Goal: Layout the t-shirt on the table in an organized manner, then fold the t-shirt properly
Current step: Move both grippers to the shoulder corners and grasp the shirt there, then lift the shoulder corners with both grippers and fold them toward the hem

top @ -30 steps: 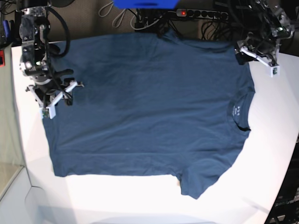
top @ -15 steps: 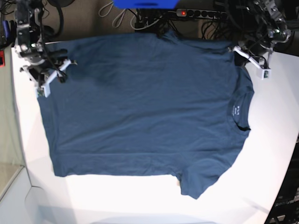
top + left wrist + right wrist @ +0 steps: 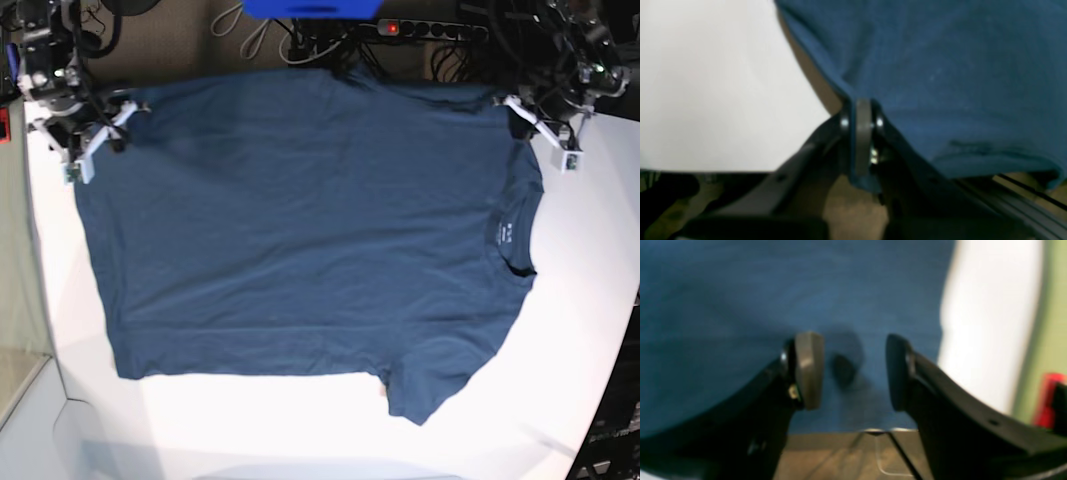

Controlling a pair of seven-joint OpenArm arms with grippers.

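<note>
From above, we see the right gripper at the far left corner of the table, poised over the hem corner of the t-shirt. Its wrist camera shows us the two dark fingers standing well apart with navy cloth in the gap beyond them, nothing caught between; the white tabletop runs past on the right of that view, and a red object sits at its edge, too blurred for us to name.

Across the middle, the shirt lies spread flat and mostly smooth on the white top, hem toward the left, neck opening with its small white label toward the right, one short sleeve pointing at the near edge.

At the far right corner, the left gripper sits at the shirt's shoulder edge. Its own camera shows us the jaws pressed together on a fold of the blue fabric, the cloth pinched at the tips and drawn taut up from there, with bare table to the left.
</note>
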